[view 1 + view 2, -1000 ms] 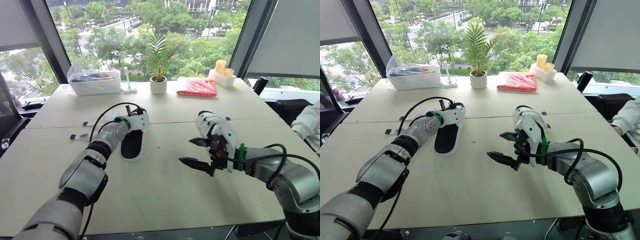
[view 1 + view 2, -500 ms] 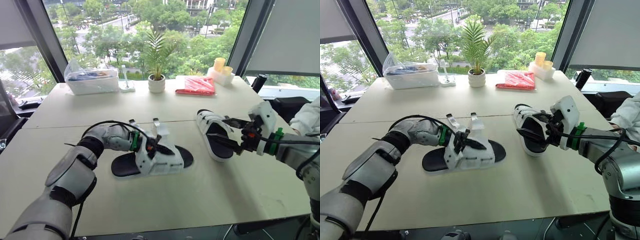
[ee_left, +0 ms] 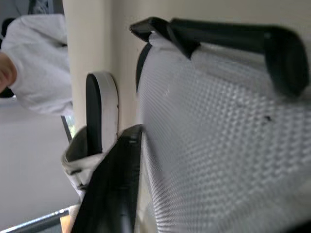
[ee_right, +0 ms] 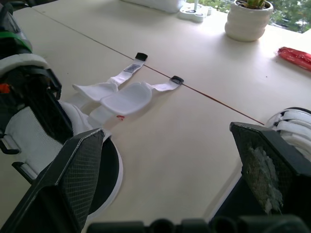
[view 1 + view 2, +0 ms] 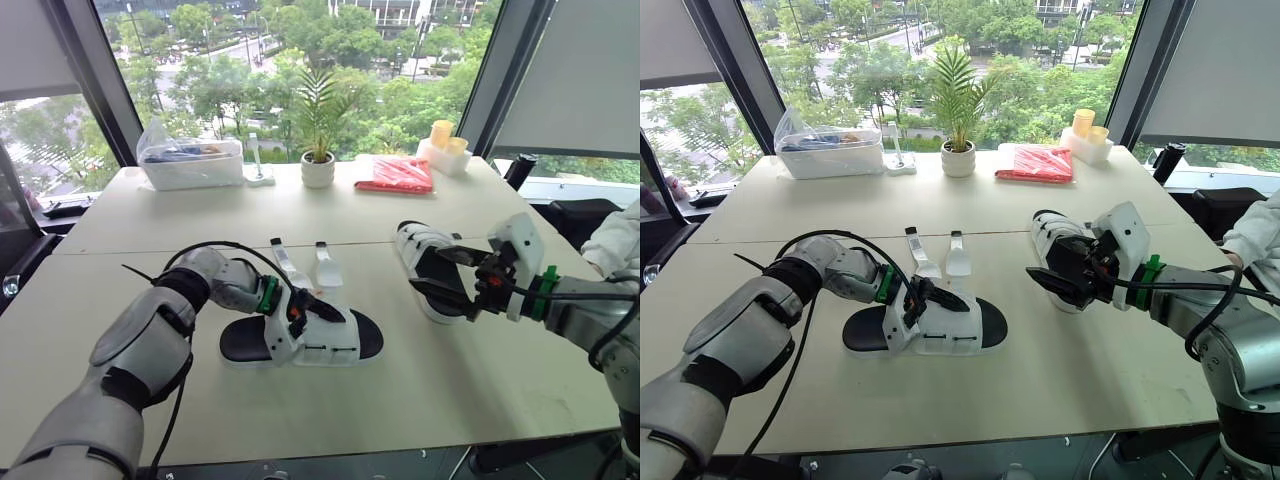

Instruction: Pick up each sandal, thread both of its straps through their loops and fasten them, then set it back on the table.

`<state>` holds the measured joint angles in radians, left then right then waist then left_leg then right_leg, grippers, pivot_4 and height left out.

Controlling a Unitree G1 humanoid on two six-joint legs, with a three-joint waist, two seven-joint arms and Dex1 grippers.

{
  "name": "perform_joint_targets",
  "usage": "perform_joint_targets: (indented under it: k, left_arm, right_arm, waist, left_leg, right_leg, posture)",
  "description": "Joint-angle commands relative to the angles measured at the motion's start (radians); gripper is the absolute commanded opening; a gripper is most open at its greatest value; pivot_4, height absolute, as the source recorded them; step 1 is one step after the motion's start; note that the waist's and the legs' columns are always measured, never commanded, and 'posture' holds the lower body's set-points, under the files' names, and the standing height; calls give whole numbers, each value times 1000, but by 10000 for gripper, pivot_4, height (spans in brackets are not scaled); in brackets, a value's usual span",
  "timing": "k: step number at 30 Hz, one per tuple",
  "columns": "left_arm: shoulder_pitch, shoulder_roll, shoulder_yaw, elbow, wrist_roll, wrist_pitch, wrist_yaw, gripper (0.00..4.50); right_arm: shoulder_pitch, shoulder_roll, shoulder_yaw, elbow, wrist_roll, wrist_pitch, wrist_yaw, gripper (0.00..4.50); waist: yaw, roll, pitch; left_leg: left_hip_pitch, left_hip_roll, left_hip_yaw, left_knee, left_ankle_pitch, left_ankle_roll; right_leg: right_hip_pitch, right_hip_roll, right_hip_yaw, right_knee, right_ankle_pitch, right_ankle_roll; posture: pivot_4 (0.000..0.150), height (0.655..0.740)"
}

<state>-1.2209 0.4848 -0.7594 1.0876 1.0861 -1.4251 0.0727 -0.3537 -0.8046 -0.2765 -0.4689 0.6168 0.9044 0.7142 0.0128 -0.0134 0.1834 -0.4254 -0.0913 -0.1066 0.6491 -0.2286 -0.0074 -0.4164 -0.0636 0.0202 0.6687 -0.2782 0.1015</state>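
The open sandal point(image 5: 335, 338) lies sole-down at the near middle of the table point(image 5: 300, 400), both straps point(image 5: 326, 266) splayed flat toward the far side, and my left gripper point(image 5: 303, 306) is opening to let go of its white mesh upper. My right gripper point(image 5: 426, 268) hangs spread wide and empty, close by the second sandal point(image 5: 418, 243) at the right (its straps look done up). Risks, as I judge them: the soft upper slips from the pinch on lifting, or the right fingers nudge the second sandal in crossing.

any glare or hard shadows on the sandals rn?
Left eye view: daylight from the windows behind, no glare on the table; open sandal casts a soft shadow. Right wrist view: its straps evenly lit. Left wrist view: its mesh evenly lit.
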Motion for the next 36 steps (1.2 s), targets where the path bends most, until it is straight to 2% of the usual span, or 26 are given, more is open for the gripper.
perform_joint_targets:
  k: [1, 2, 9, 13, 16, 17, 19, 20, 21, 22, 25, 28, 30, 33, 35, 36]
  left_arm:
    - [1, 52, 7, 1, -45, -53, -12, 39908]
    - [3, 69, 13, 3, -66, -74, -16, 44613]
    - [7, 202, 27, 57, -208, -183, -78, 44613]
    - [-5, 271, 12, 116, -278, -189, -177, 44613]
    - [-43, 260, 80, 309, -411, -189, -329, 44613]
    - [-73, 229, 182, 443, -434, -189, -420, 44613]
    - [88, 206, 363, 165, -993, 274, -971, 44613]
    - [154, 205, 435, 26, -1196, 488, -1171, 44613]
    - [216, 219, 481, -116, -1339, 679, -1298, 44613]
    - [264, 240, 521, -225, -1414, 846, -1347, 44613]
    - [398, 287, 632, -527, -1604, 1308, -1302, 44613]
    - [480, 272, 747, -719, -1737, 1631, -1129, 44613]
    - [501, 221, 836, -785, -1805, 1776, -957, 44613]
    - [500, 120, 966, -820, -1862, 1896, -687, 44613]
    - [504, 72, 1022, -847, -1882, 1950, -577, 44613]
    - [512, 49, 1044, -868, -1891, 1972, -534, 44881]
  right_arm:
    - [-8, -13, 31, -14, -1, -29, 14, 45000]
    - [-7, -14, 45, -9, -5, -35, 21, 45000]
    - [-40, 1, 129, 38, -25, -83, 53, 45000]
    - [-45, -3, 210, 80, -92, -149, 73, 45000]
    - [-52, 13, 276, 133, -154, -217, 85, 45000]
    - [-53, 16, 297, 147, -174, -239, 89, 45000]
    - [-54, 19, 340, 170, -215, -281, 102, 45000]
    - [-54, 22, 354, 177, -228, -295, 109, 45000]
    - [-53, 26, 363, 180, -234, -304, 115, 45000]
    - [-55, 31, 370, 182, -238, -310, 120, 45000]
    - [-65, 45, 376, 187, -244, -325, 133, 45000]
    - [-71, 47, 382, 203, -267, -360, 151, 45000]
    - [-73, 49, 385, 214, -277, -384, 167, 45000]
    - [-69, 47, 387, 217, -279, -413, 202, 45000]
    - [-66, 50, 385, 217, -274, -425, 223, 45000]
    - [-66, 52, 384, 219, -272, -430, 232, 42411]
  waist:
    - [-3, 0, 0]
    - [-5, 0, 0]
    - [-7, 0, 0]
    - [-3, 0, 0]
    - [-1, 0, 0]
    - [0, 0, 0]
    - [-2, 1, -1]
    - [-6, 2, -1]
    - [-11, 2, -1]
    - [-22, 2, -1]
    - [-52, 2, -1]
    - [-59, 2, -1]
    - [-56, 3, -1]
    - [-44, 3, -2]
    - [-32, 3, -2]
    - [-29, 3, -2]
  left_leg:
    - [0, 0, 0, 0, 0, 0]
    - [0, 0, 0, 0, 0, 0]
    - [0, 0, 0, -1, 0, 0]
    - [0, 0, 0, 0, 0, 0]
    - [0, -1, 0, 0, 0, 0]
    - [0, -1, 0, 0, 0, 0]
    - [0, -1, 0, 1, 0, 0]
    - [0, -1, 0, 2, 0, 1]
    - [0, -1, 0, 1, 0, 1]
    - [-1, 0, 0, 2, 0, 1]
    - [-1, 2, -1, 1, 0, 1]
    - [-1, 2, -2, 0, 0, 0]
    - [-1, 3, -2, 0, 0, 0]
    - [0, 2, -2, 1, 0, 0]
    - [1, 2, -2, 2, 1, -1]
    - [1, 2, -2, 3, 1, -1]
  right_leg:
    - [0, 0, 0, 0, 0, 0]
    - [0, 0, 0, 0, 0, 0]
    - [-2, 0, 1, 0, 0, 0]
    - [-1, 0, 1, 0, 0, 0]
    - [-1, 0, 0, 0, 0, 0]
    - [-1, 0, 0, 0, 0, 0]
    - [0, 0, -2, 0, 0, 0]
    - [0, 0, -2, 1, 0, 0]
    - [0, 0, -1, 1, 0, 0]
    - [-1, 0, -1, 1, 0, 0]
    - [-2, -1, 2, 1, 0, 0]
    - [-4, 0, 2, 3, 0, 0]
    - [-4, 0, 2, 4, 0, 0]
    - [-2, 0, 2, 4, 0, -1]
    - [-2, 0, 2, 4, 0, -1]
    - [-2, 0, 2, 4, 1, -1]
  posture:
    - [1500, 7400]
    - [1500, 7400]
    - [1500, 7400]
    - [1500, 7400]
    - [1500, 7400]
    - [1500, 7400]
    - [1500, 7400]
    - [1500, 7400]
    - [1500, 7400]
    - [1500, 7400]
    - [1500, 7400]
    - [1500, 7400]
    - [1500, 7400]
    - [1500, 7400]
    - [1500, 7400]
    - [1500, 7400]
